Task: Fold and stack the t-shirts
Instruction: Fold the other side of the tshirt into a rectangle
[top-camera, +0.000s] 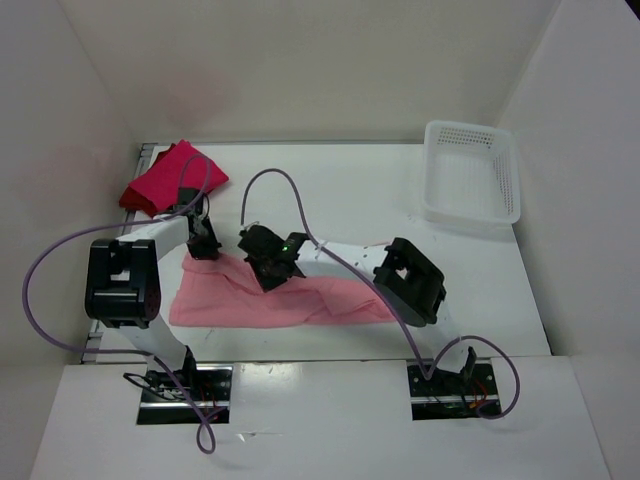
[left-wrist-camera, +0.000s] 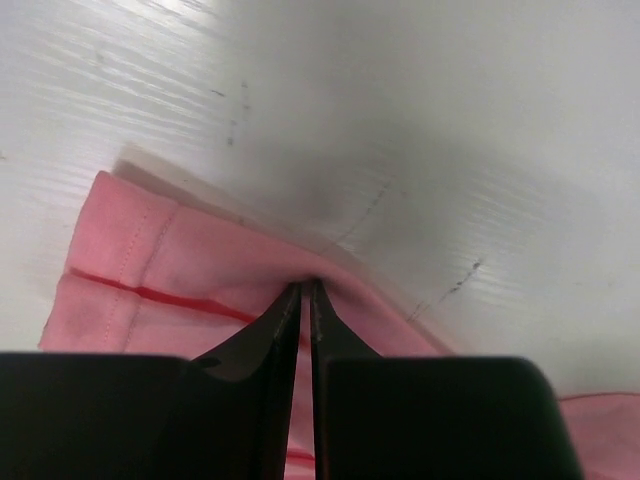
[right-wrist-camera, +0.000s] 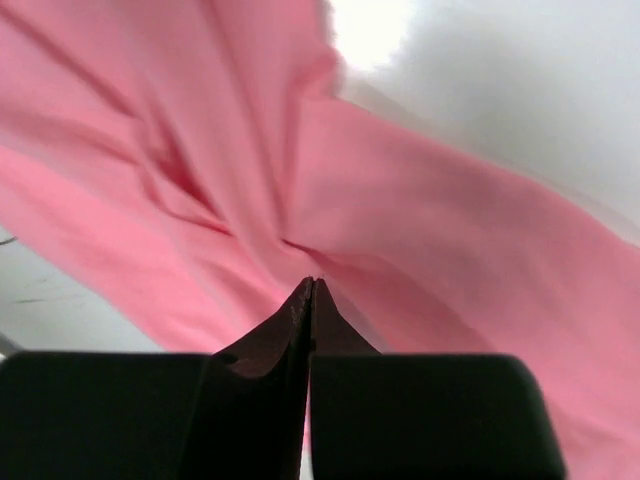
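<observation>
The salmon t-shirt (top-camera: 300, 302) is pinched at its far-left hem by the downturned left gripper (top-camera: 204, 248). Its middle is clamped by the right gripper (top-camera: 272, 276).

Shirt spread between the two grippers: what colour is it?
The shirt is salmon pink; top external view.

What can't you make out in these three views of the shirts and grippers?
Top view: the left gripper and right gripper hide their fingertips on the light salmon pink cloth t-shirt.
Top view: whether anything lies beneath the folded bright crimson-pink t-shirt; it covers that spot.
Right wrist view: blurred cloth fills the frame; which part is pinched is unclear.
Left wrist view: the black fingers hide the shirt's near side.
</observation>
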